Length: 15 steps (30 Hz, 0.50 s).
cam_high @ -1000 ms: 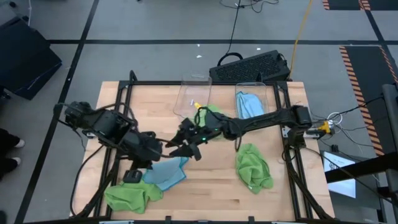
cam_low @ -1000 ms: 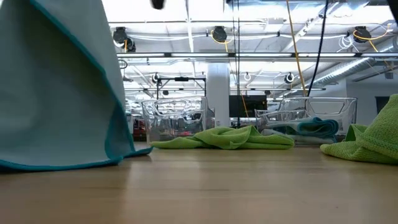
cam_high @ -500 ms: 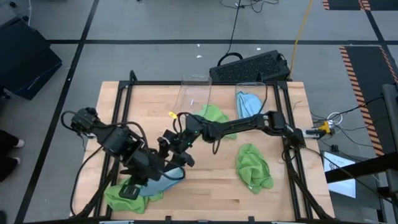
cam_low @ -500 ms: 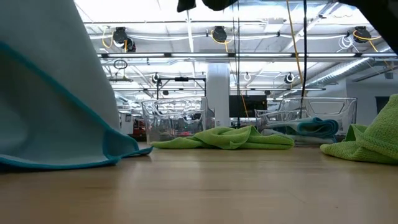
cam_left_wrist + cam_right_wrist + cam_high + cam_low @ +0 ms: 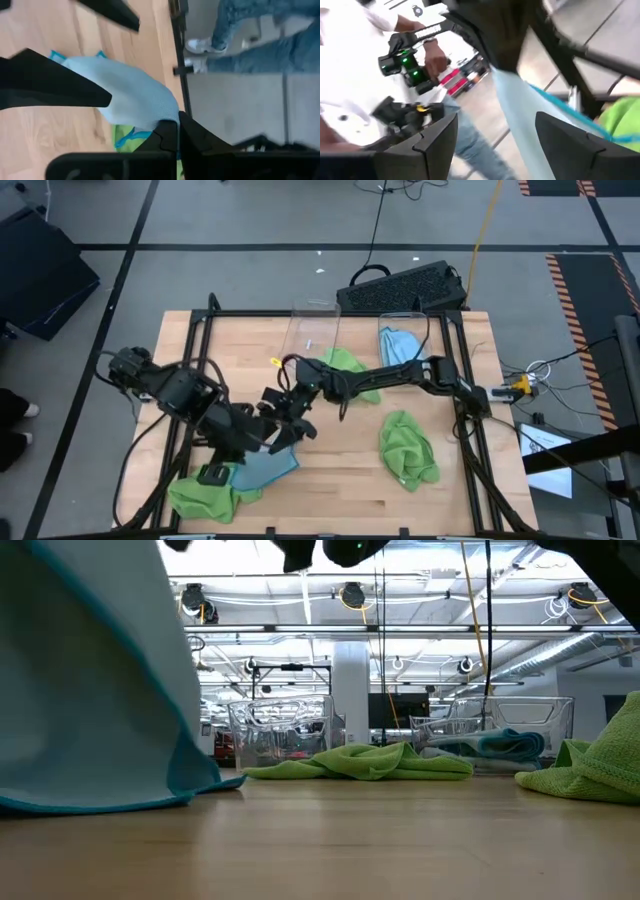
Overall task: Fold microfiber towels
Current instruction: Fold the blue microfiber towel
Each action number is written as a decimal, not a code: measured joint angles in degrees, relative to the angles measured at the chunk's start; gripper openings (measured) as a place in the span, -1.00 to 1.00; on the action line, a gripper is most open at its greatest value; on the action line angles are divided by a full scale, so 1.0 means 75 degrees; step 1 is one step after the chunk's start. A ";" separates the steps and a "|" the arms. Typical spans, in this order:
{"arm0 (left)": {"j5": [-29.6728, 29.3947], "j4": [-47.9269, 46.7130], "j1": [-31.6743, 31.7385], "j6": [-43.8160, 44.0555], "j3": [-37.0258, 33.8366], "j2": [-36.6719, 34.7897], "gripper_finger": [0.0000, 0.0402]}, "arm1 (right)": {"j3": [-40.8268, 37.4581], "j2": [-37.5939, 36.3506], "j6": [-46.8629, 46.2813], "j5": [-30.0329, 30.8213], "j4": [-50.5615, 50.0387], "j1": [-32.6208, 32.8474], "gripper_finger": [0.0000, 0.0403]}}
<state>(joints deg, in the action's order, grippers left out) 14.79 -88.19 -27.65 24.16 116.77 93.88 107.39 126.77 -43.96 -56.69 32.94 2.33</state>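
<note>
A light blue microfiber towel (image 5: 268, 465) hangs from my left gripper (image 5: 260, 440), which is shut on it near the table's front left. My right gripper (image 5: 284, 423) reaches in level from the right. It stands open with its fingers on either side of the hanging cloth (image 5: 520, 115); I cannot tell whether they touch it. Lime green towels lie at the near left (image 5: 203, 495), at the right (image 5: 408, 448) and at the far middle (image 5: 345, 368). Another blue towel (image 5: 400, 346) lies in a clear bin. My left gripper pinches a bunched upper part of the light blue towel (image 5: 161, 116) between its two shut fingers, coming from above and slanting down. The cloth hangs below the fingers in a slack drape. Its lower edge (image 5: 120, 804) rests on the table.
Two clear plastic bins (image 5: 312, 330) (image 5: 412, 320) stand at the far edge. A dark keyboard (image 5: 405, 288) lies on the floor behind the table. A person stands beyond the table's near edge, with legs (image 5: 260, 30) and a hand holding a device (image 5: 420, 65) in view.
My right gripper has moved toward the table's near edge and the hanging blue towel. It has tipped up from slanting downward to about level and has stayed open. The towel has swayed a little under my left gripper, with its lower edge still on the table.
</note>
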 joint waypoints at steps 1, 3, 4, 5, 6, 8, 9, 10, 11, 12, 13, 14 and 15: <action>-0.0084 0.0096 0.0050 0.0112 0.0000 -0.0063 -0.98 | 0.0000 0.0001 -0.0222 -0.0208 -0.0045 -0.0062 0.28; -0.0272 0.0309 0.0175 0.0319 0.0000 -0.0218 -0.99 | 0.0000 -0.0008 -0.0670 -0.0520 -0.0259 -0.0168 0.28; -0.0363 0.0468 0.0257 0.0505 0.0000 -0.0306 -0.99 | 0.0000 -0.0017 -0.0901 -0.0650 -0.0379 -0.0217 0.28; -0.0416 0.0638 0.0349 0.0701 0.0000 -0.0408 -0.99 | -0.0001 -0.0046 -0.1080 -0.0766 -0.0477 -0.0252 0.28; -0.0501 0.0816 0.0430 0.0909 0.0000 -0.0499 -0.99 | -0.0005 -0.0073 -0.1176 -0.0868 -0.0613 -0.0277 0.28; -0.0658 0.1215 0.0636 0.1310 0.0000 -0.0641 -0.99 | -0.0007 -0.0204 -0.1176 -0.0918 -0.0876 -0.0316 0.28; -0.0772 0.1380 0.0731 0.1597 0.0000 -0.0691 -0.99 | -0.0012 -0.0329 -0.1075 -0.0975 -0.1063 -0.0335 0.28; -0.0864 0.1498 0.0827 0.1940 0.0000 -0.0733 -0.99 | -0.0012 -0.0450 -0.0931 -0.1028 -0.1225 -0.0347 0.28; -0.0966 0.1615 0.0911 0.2320 0.0000 -0.0776 -0.99 | -0.0012 -0.0602 -0.0785 -0.1033 -0.1425 -0.0361 0.28; -0.1064 0.1765 0.0981 0.2723 0.0000 -0.0798 -0.99 | -0.0012 -0.0786 -0.0599 -0.1039 -0.1778 -0.0382 0.28; -0.1178 0.1892 0.1025 0.3092 0.0000 -0.0807 -0.98 | -0.0012 -0.0974 -0.0331 -0.1035 -0.2186 -0.0406 0.28; -0.1343 0.1968 0.1043 0.3460 0.0000 -0.0809 -0.98 | -0.0012 -0.1166 0.0028 -0.1016 -0.2666 -0.0431 0.28; -0.1526 0.1995 0.1028 0.3837 0.0000 -0.0804 -0.98 | -0.0012 -0.1375 0.0445 -0.0917 -0.3237 -0.0468 0.28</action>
<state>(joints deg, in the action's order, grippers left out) 3.34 -73.23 -19.94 52.94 116.77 87.85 107.31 116.46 -40.62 -63.58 8.65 -1.18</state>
